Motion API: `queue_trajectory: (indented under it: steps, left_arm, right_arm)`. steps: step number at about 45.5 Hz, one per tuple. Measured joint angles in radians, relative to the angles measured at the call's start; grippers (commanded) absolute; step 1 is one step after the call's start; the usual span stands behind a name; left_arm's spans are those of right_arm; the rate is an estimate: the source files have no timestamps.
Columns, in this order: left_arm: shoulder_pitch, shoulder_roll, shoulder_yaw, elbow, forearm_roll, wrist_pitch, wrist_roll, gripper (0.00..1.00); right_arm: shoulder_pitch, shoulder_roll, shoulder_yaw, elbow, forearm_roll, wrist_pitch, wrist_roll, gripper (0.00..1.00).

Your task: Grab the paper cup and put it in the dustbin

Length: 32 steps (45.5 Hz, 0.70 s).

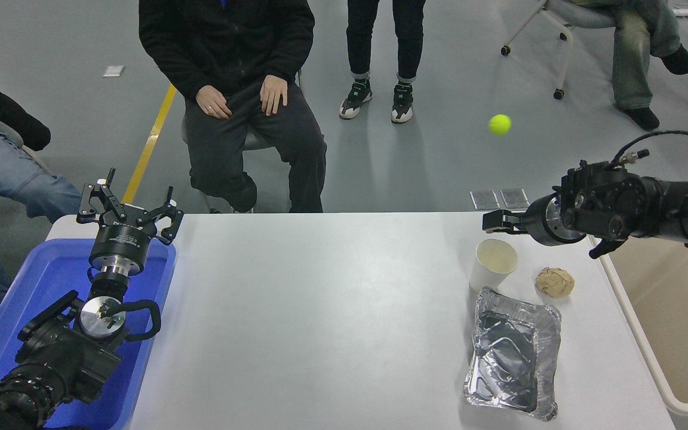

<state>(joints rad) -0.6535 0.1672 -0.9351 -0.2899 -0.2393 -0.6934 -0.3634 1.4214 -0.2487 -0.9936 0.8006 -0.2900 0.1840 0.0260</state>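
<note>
The white paper cup (493, 263) stands upright at the table's right, its cream inside showing. My right gripper (495, 222) comes in from the right edge, points steeply down, and hangs empty just behind and above the cup's far rim, apart from it. It looks open. The beige dustbin (633, 325) stands off the table's right edge, partly under the right arm. My left gripper (129, 206) is parked open over the blue tray at the lower left.
A crumpled brown paper ball (555, 282) lies right of the cup. A silver foil tray (514, 358) lies just in front of it. The blue tray (39, 280) is at the left. People sit and stand beyond the table. A yellow-green ball (500, 124) shows beyond the table.
</note>
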Motion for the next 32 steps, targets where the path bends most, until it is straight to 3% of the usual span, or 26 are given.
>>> queue_trajectory:
  steps: [22,27,32]
  left_arm:
    - [0.000,0.000,0.000,0.000,0.000,0.000,0.000,0.99]
    - [0.000,0.000,0.000,0.000,0.000,0.000,0.000,0.99]
    - [0.000,0.000,0.000,0.000,0.000,0.000,0.000,0.99]
  right_arm:
    - [-0.091,0.010,0.007,-0.042,-0.042,-0.052,0.000,0.98]
    - [-0.104,0.013,0.007,-0.044,-0.043,-0.067,0.000,0.89]
    - [-0.113,0.018,0.009,-0.045,-0.044,-0.077,0.000,0.70]
